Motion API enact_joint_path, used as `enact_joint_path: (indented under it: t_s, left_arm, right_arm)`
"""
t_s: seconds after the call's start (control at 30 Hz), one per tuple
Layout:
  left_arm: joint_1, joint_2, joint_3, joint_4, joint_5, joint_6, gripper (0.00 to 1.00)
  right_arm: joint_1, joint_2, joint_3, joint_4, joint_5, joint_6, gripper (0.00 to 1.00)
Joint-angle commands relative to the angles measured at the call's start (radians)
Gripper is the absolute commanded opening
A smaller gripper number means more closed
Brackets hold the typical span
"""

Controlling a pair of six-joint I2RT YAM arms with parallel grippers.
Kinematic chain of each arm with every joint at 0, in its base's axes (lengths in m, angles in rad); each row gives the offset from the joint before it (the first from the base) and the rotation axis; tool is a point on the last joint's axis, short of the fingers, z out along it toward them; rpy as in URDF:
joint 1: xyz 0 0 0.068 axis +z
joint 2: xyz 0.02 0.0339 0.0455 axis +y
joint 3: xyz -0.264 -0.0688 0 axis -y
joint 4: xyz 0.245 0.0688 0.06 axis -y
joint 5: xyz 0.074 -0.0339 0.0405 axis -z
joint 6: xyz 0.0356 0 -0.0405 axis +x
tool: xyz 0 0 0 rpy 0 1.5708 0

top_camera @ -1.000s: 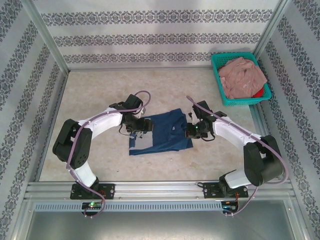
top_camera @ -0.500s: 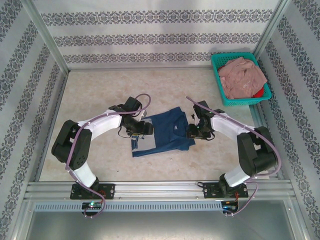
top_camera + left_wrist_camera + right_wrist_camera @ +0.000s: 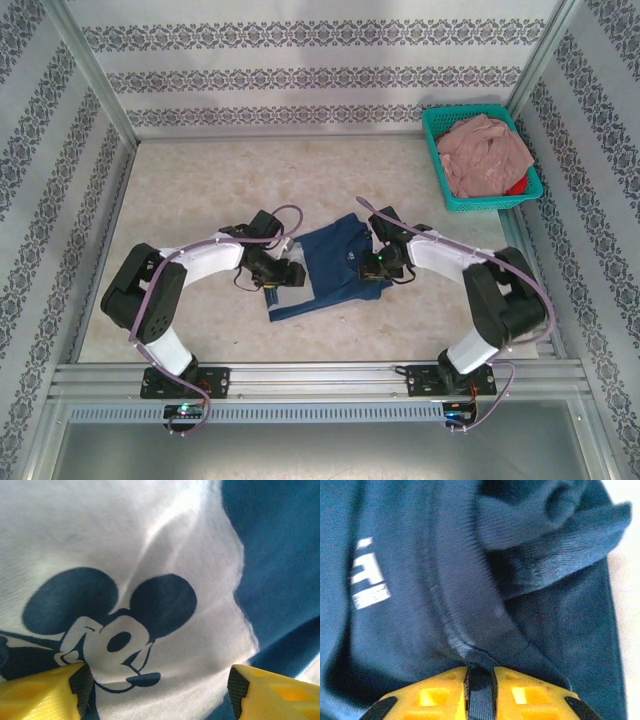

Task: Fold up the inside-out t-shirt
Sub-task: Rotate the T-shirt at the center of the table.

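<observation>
The navy t-shirt (image 3: 335, 265) lies rumpled on the table (image 3: 200, 180) between my two arms. My right gripper (image 3: 480, 687) has its yellow fingers pressed almost together, pinching a ridge of dark cloth at the shirt's right edge. My left gripper (image 3: 157, 690) is spread wide at the shirt's left side. A white patch with a cartoon mouse print (image 3: 115, 630) lies between its fingers, and they clasp nothing.

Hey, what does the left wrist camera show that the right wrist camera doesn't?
Left wrist: a white panel with a navy cartoon mouse print, the left fingers spread apart. Right wrist: white lettering, a ribbed seam pinched between the right fingers, a strip of table. Both: the navy t-shirt close up, yellow fingers at the bottom edge.
</observation>
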Motion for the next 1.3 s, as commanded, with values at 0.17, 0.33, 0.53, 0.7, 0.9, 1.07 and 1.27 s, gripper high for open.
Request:
enact_joint_path:
  t_s: [0.17,0.33,0.53,0.7,0.9,1.07,1.27]
  left_arm:
    - [-0.279,-0.081,-0.066,0.05,0.079,-0.082,0.76]
    - [-0.289,-0.132,0.035,0.05,0.067,0.036,0.76]
    - [-0.039,-0.11,0.137,0.109,-0.022,0.027,0.83]
    - [0.082,0.138,0.363,0.043,-0.041,0.163,0.86]
    - [0.118,0.374,0.621,-0.098,0.032,0.324,0.89]
    - [0.119,0.47,0.718,-0.156,0.105,0.387,0.89]
    - [0.119,0.553,0.789,-0.216,0.151,0.437,0.87]
  right_arm:
    - [-0.101,0.211,0.281,0.006,-0.03,-0.129,0.18]
    - [-0.089,0.264,0.477,-0.059,-0.064,-0.188,0.25]
    - [-0.167,0.021,0.286,-0.081,-0.047,-0.141,0.44]
    - [-0.185,-0.171,0.028,-0.057,-0.049,-0.026,0.66]
    - [-0.173,-0.156,-0.053,0.011,-0.041,0.038,0.73]
    - [-0.14,-0.105,-0.075,0.08,-0.02,0.066,0.73]
    - [-0.117,-0.007,-0.045,0.137,-0.006,0.074,0.7]
